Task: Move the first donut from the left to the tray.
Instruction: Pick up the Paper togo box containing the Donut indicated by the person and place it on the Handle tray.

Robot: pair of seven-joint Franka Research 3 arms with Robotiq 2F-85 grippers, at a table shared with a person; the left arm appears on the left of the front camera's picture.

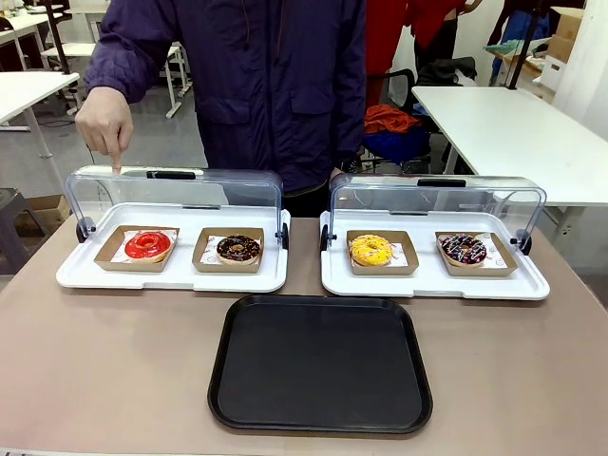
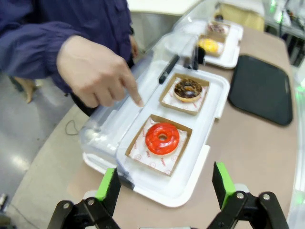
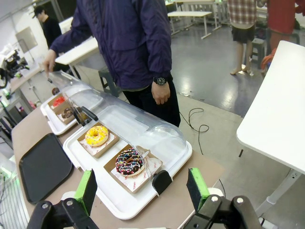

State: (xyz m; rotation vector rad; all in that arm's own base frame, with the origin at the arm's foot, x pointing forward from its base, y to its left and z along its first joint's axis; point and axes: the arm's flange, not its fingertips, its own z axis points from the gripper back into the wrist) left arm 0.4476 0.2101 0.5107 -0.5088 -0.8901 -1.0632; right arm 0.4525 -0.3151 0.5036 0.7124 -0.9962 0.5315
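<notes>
Though lid (image 1: 176, 195) up, red donut (image 1: 147, 246) beside chocolate donut (image 1: 237, 249), hand (image 1: 106, 122) near

Glossy-iced donut (image 1: 147, 245) in brown cardboard (image 1: 106, 258); the tray (image 1: 320, 365) is matt black.

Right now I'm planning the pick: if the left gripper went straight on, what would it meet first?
Likely the red donut, dead ahead of the open left gripper; angled lower, it would hit the white tray's near rim first. Depth is unclear.
</notes>
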